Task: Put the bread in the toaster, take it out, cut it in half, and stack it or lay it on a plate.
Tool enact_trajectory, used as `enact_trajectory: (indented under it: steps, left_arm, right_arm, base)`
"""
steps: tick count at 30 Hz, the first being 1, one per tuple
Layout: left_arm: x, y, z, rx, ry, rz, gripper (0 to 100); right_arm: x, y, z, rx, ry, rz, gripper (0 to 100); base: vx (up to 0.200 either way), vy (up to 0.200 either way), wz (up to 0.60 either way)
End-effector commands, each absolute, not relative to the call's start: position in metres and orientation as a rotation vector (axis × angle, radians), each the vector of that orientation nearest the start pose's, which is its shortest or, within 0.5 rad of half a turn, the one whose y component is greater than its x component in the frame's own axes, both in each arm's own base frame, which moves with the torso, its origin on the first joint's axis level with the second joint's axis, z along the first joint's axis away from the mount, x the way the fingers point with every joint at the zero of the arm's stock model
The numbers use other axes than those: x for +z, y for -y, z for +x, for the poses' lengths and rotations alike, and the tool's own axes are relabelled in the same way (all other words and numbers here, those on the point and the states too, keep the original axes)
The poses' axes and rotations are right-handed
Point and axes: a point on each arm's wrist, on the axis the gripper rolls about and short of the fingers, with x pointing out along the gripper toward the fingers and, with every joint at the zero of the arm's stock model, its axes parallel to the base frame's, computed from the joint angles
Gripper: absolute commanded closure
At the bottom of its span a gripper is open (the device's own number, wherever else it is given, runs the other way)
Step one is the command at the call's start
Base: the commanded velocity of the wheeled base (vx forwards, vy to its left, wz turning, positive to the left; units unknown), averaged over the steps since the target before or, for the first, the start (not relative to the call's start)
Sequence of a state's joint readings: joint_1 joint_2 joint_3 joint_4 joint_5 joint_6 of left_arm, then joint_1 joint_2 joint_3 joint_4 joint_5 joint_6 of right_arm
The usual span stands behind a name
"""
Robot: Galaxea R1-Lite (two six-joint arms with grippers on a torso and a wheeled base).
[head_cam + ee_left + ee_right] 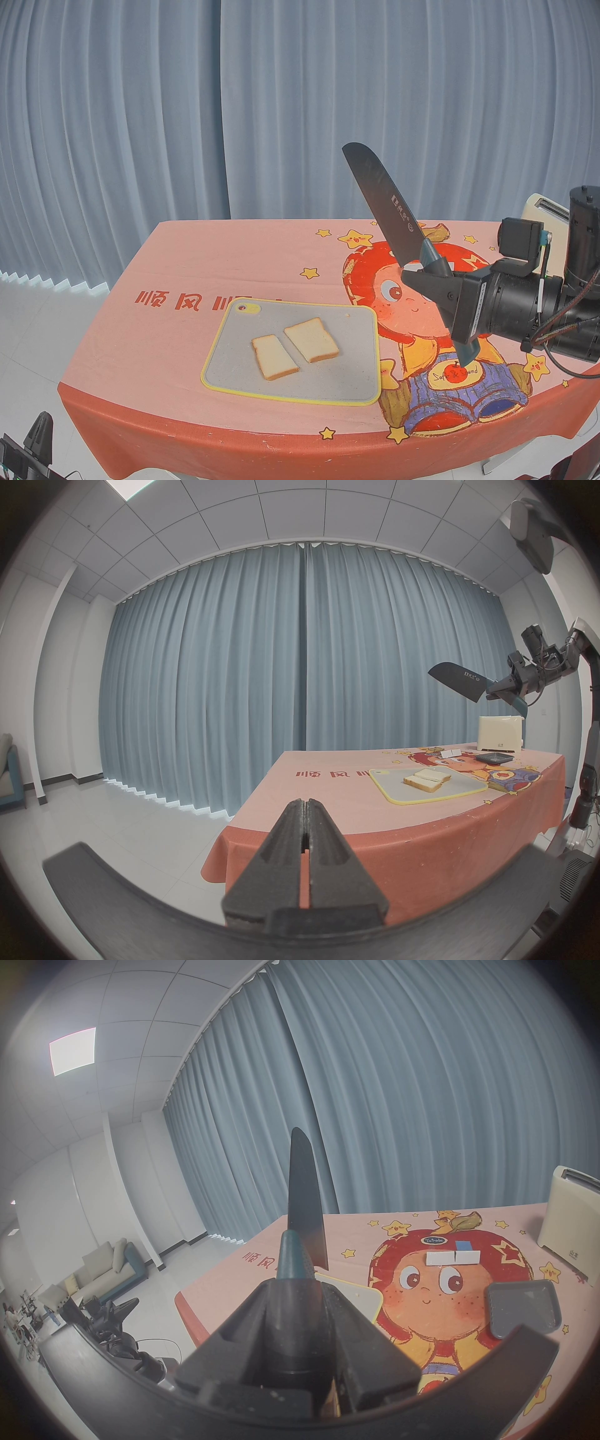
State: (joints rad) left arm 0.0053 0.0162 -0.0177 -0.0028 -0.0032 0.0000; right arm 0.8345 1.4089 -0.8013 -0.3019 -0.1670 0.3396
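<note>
Pale bread halves (275,357) lie on the grey, yellow-rimmed cutting board (337,375). At its three o'clock the right hand (431,278) clamps a black, teal-handled knife (381,200), blade up; the left hand (305,811) is pressed together.

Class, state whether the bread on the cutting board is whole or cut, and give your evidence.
Cut. Two separate bread pieces lie side by side on the cutting board, with a gap between them.

The table (156,350) (pink cartoon cloth (206,262)) carries a grey cutting board (350,350), a cream toaster (572,1216) and a dark plate (524,1307).
</note>
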Motion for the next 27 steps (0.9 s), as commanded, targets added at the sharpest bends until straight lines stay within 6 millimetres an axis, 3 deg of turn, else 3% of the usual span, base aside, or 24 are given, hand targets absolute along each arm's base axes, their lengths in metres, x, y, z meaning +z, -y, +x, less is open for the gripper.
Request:
enact_trajectory:
  steps: [1, 27]
  left_arm:
    - [0.076, 0.000, -0.022, 0.003, -0.008, 0.000, 100]
    - [0.076, 0.000, -0.022, 0.003, -0.008, 0.000, 100]
  right_arm:
    - [0.226, -0.172, 0.162, 0.604, -0.386, 0.176, 100]
    - [0.226, -0.163, 0.173, 0.547, -0.382, 0.184, 100]
  base:
    - [0.000, 0.000, 0.00]
    - [0.000, 0.000, 0.00]
